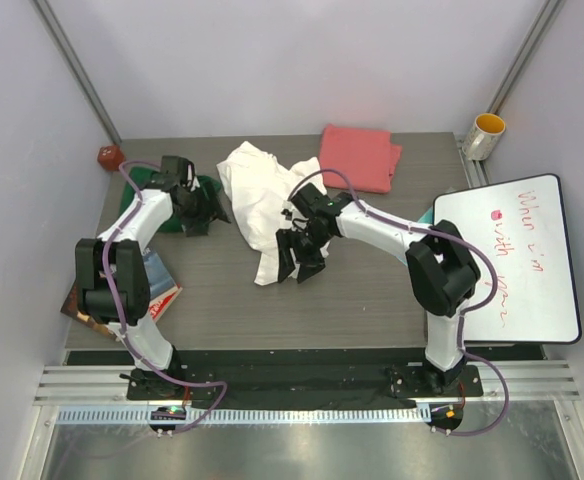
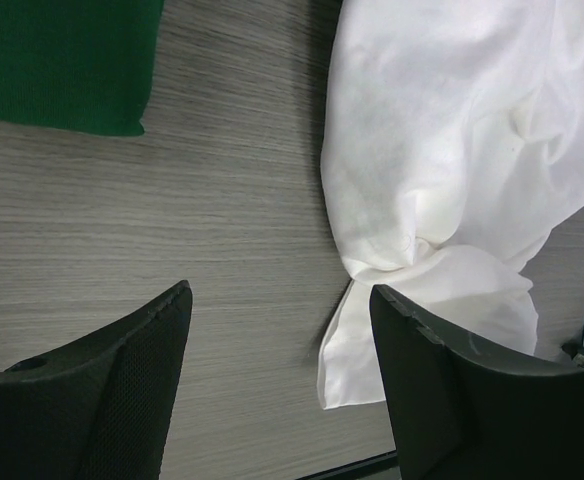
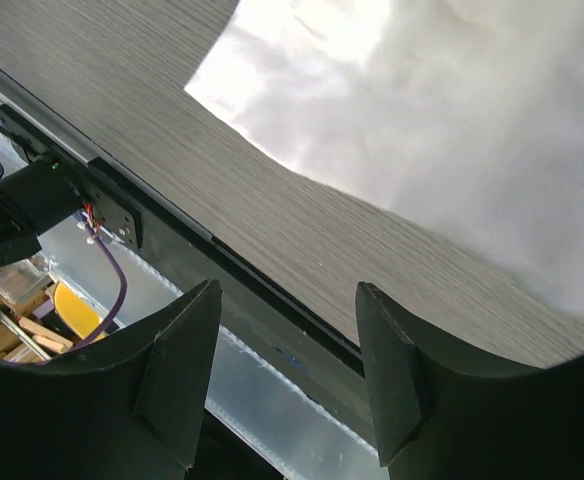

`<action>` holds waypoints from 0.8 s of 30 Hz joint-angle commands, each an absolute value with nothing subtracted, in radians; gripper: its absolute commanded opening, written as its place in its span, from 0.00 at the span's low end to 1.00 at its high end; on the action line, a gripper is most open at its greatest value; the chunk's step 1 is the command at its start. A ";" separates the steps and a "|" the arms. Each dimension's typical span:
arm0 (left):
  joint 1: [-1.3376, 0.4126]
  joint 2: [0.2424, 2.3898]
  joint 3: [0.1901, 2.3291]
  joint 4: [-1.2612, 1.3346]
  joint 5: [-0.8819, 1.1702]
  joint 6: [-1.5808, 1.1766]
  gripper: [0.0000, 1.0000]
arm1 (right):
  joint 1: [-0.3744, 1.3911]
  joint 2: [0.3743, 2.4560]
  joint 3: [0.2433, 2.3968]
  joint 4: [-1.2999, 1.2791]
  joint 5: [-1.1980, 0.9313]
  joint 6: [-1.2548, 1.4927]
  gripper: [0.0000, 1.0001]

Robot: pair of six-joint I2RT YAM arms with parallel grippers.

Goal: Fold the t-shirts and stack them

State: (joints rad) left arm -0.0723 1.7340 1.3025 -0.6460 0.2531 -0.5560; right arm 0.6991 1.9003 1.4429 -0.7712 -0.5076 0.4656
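The white t-shirt point(image 1: 257, 190) is seen crumpled on the table point(image 1: 372, 290), the coral-pink t-shirt point(image 1: 357, 158) folded at the far edge, and the dark green t-shirt point(image 2: 62, 60) at left. Bunched layers could be pinched together by the left gripper point(image 2: 282, 300) or right gripper point(image 3: 287, 300), both apart and empty. The twisted hem is shown only by the left wrist view.

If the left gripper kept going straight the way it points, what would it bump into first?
The left gripper would probably meet bare table first, between the green shirt and the white shirt; depth is unclear.
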 commanded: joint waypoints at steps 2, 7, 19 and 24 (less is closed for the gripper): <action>-0.063 1.678 1.272 -0.615 0.244 -0.522 0.72 | 0.758 1.953 1.499 -0.713 -0.477 0.515 0.63; -0.061 1.664 1.221 -0.589 0.247 -0.523 0.72 | 0.782 1.979 1.477 -0.647 -0.453 0.593 0.64; -0.058 1.628 1.172 -0.568 0.245 -0.517 0.72 | 0.813 2.028 1.520 -0.618 -0.373 0.663 0.65; -0.057 1.618 1.160 -0.565 0.249 -0.517 0.72 | 0.815 2.036 1.542 -0.611 -0.327 0.689 0.65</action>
